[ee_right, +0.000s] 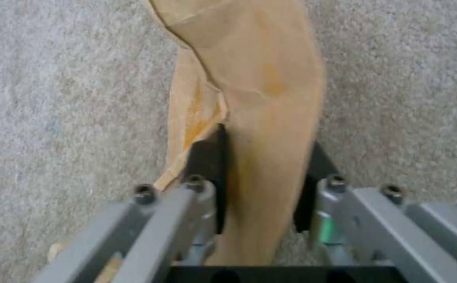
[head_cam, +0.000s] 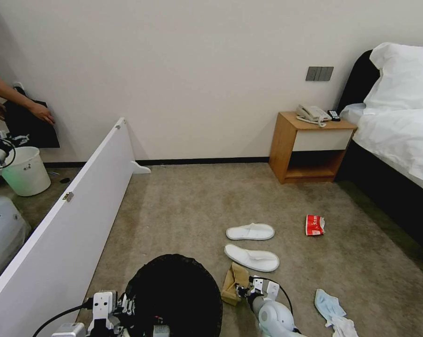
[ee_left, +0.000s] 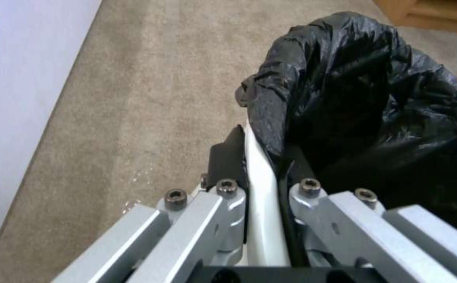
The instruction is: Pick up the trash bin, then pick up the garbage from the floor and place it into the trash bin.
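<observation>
On the carpet, bin: we held the trash bin (head_cam: 176, 295) by its rim, the left gripper (ee_left: 262, 173) clamped across the white wall and black liner.
Cardboard: the right gripper (ee_right: 262, 184) was closing on the brown cardboard piece (head_cam: 234, 282), its long axis running away from the jaws.
Relation: the bin's mouth lay just left of the cardboard (a short sideways carry, we judged).
</observation>
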Tool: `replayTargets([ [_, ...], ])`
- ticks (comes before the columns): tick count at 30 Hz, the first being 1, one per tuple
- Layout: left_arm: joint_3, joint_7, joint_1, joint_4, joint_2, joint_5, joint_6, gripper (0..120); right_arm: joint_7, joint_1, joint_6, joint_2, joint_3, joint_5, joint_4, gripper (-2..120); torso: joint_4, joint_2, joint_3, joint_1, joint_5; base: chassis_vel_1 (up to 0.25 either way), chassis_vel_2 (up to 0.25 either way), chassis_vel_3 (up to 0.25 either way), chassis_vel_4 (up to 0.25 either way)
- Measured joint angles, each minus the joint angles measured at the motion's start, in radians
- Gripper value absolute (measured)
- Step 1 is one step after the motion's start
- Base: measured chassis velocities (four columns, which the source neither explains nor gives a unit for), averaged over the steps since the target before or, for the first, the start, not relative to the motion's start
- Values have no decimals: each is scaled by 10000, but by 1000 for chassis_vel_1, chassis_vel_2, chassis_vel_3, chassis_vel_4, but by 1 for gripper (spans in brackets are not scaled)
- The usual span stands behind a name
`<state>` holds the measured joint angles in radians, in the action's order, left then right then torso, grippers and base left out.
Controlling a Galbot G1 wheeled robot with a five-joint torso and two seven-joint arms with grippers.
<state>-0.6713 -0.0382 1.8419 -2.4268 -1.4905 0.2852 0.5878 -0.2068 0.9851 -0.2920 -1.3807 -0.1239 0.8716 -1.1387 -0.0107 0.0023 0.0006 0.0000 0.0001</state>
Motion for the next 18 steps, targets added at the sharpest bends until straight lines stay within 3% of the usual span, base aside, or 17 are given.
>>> replayTargets([
  [6,39,0,-36,26,0,9,4,4,75,-8,114,17,-13,-125,12,0,0,0,0,0,0,0,0,0,0],
  [10,45,-1,-35,27,10,6,5,4,167,32,276,34,-43,-256,6,0,0,0,0,0,0,0,0,0,0],
  [14,114,-2,-72,27,50,3,7,4,454,357,910,134,-401,-421,-538,0,0,-1,0,0,1,0,0,0,0],
  [17,261,19,-208,64,151,43,34,4,1541,822,2167,397,-828,-1084,-1401,0,-1,-1,0,0,-1,0,0,0,0],
  [18,261,19,-208,64,151,43,34,4,1541,822,2167,397,-828,-1084,-1401,0,-1,-1,0,0,-1,0,0,0,0],
])
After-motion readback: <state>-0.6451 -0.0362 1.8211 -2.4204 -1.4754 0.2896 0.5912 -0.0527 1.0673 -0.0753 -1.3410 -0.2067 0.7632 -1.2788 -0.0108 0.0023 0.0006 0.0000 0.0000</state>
